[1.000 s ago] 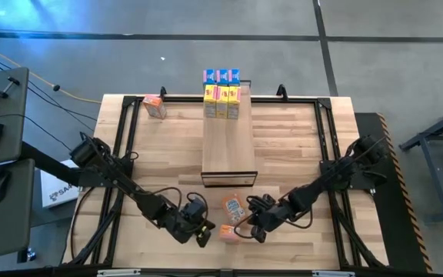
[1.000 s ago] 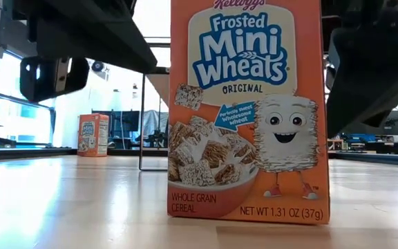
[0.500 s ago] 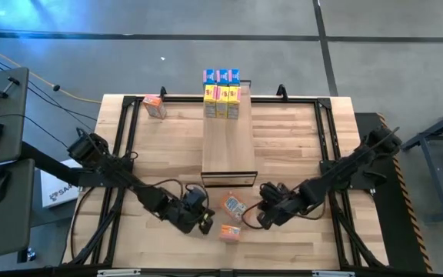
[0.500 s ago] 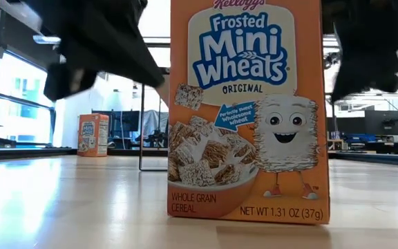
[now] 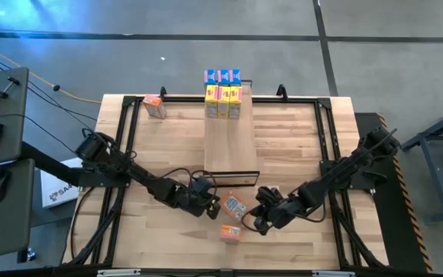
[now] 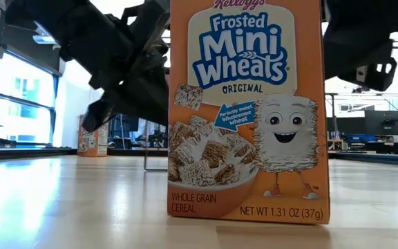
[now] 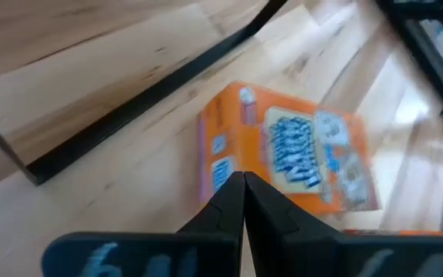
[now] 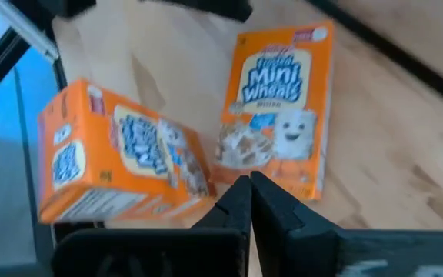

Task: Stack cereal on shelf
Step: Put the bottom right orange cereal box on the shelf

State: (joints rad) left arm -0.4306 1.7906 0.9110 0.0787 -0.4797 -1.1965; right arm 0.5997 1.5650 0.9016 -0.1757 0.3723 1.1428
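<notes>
Left tool (image 5: pixel 209 205) is sitting closed, holding nothing, low over the bench (image 5: pixel 298 138), just left of the orange cereal box (image 5: pixel 234 206) lying flat near the shelf's (image 5: pixel 228 142) front end. A second orange box (image 5: pixel 230 231) is standing just below it, near the bench's front edge. Right tool (image 5: pixel 259 222) is pinched shut and empty, just right of both boxes. Blue and yellow boxes (image 5: pixel 221 96) are standing on the shelf's far end; one orange box (image 5: pixel 154 106) is standing at the far left corner.

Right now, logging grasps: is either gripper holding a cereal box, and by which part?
Nothing held. Left gripper and right gripper are shut, empty, near the orange boxes.
</notes>
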